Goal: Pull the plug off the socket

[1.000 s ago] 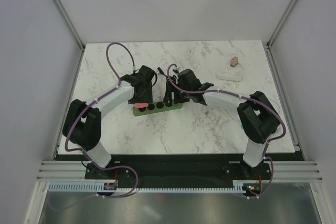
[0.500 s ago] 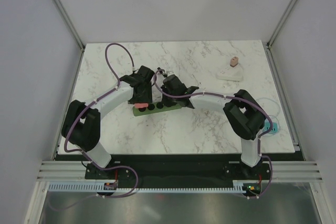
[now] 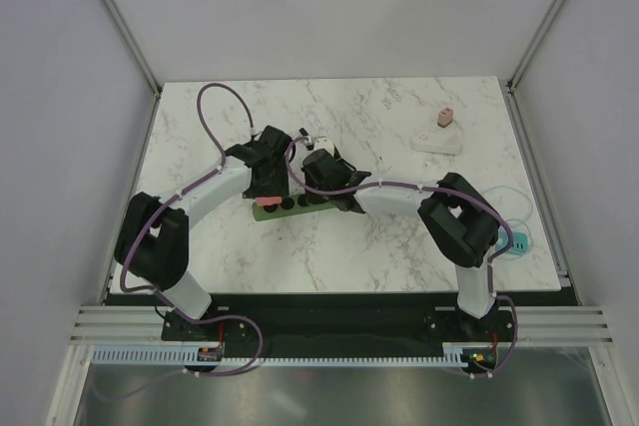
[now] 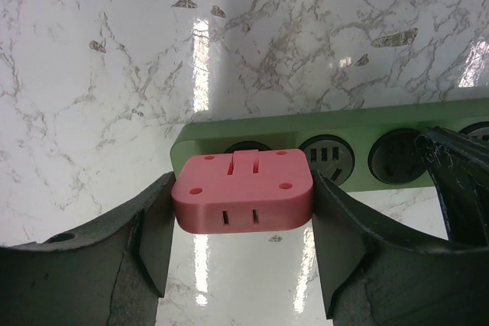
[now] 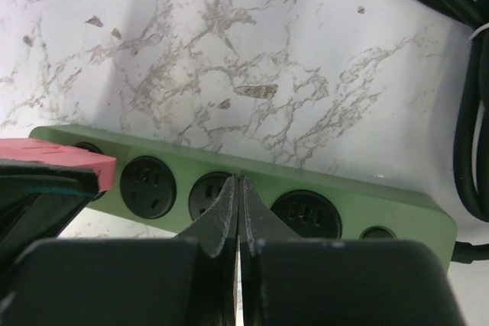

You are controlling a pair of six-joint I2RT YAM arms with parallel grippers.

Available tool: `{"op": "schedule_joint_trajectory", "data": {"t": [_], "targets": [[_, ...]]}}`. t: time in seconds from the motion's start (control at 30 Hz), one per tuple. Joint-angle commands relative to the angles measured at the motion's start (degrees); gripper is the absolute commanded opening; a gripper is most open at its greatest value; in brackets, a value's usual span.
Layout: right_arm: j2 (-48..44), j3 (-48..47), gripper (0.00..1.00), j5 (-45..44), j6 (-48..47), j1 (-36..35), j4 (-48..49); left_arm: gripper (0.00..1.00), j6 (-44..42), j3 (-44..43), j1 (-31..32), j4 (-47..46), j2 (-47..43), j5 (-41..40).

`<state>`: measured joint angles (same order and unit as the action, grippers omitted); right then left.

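Plug (image 4: pixel 243 188): pink block, clamped between the fingers (image 4: pixel 153 242) of the left pincer (image 4: pixel 241 223), one finger on each short side. It sits over the end socket of the green strip (image 4: pixel 367 124), just past the fingertips. It looks plugged in, but the pins are hidden.

Right pincer (image 5: pixel 240 211): jaws together. The tips seem to press on the strip between two empty sockets, beside the plug. A black cable (image 5: pixel 467 112) lies to this pincer's right.

Risks, as judged:
- The strip rises with the plug if the narrow closed tips slide off its smooth top.
- A pull off the pin axis binds the pins.
- The fingers slip on the plug's smooth sides.

Plug look: glossy plastic, rounded corners, four small holes on top, two slots on the near face.
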<state>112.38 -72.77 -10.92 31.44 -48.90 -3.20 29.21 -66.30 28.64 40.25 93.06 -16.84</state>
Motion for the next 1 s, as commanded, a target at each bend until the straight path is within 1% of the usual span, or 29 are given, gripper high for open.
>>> {"op": "schedule_joint_trajectory", "data": {"t": [0.0, 0.23, 0.43, 0.73, 0.9, 0.97], "targets": [[4.16, 3.51, 0.00, -1.30, -0.24, 0.13, -4.53, 0.02, -0.21, -0.05, -0.08, -2.72, -3.14, 2.86], [3.81, 9.30, 0.00, 0.19, 0.90, -0.05, -1.20, 0.02, -0.30, -0.05, -0.34, -2.72, -4.99, 3.66], [4.60, 11.42, 0.00, -0.16, 1.25, -0.05, -0.05, 0.02, 0.05, -0.84, -0.69, -2.72, -6.30, 3.92], [5.40, 14.41, 0.00, -0.60, 1.96, 0.04, 2.23, 0.02, 0.84, -2.69, -0.78, -2.63, -10.70, 4.36], [4.61, 13.45, 0.00, -0.95, 0.99, 0.04, 2.24, 0.02, 0.50, -1.99, -0.69, -2.63, -10.88, 3.92], [3.56, 10.21, 0.00, -1.65, -0.75, 0.04, 0.22, 0.02, 1.02, -0.59, -0.78, -2.81, -10.96, 4.01]]}}
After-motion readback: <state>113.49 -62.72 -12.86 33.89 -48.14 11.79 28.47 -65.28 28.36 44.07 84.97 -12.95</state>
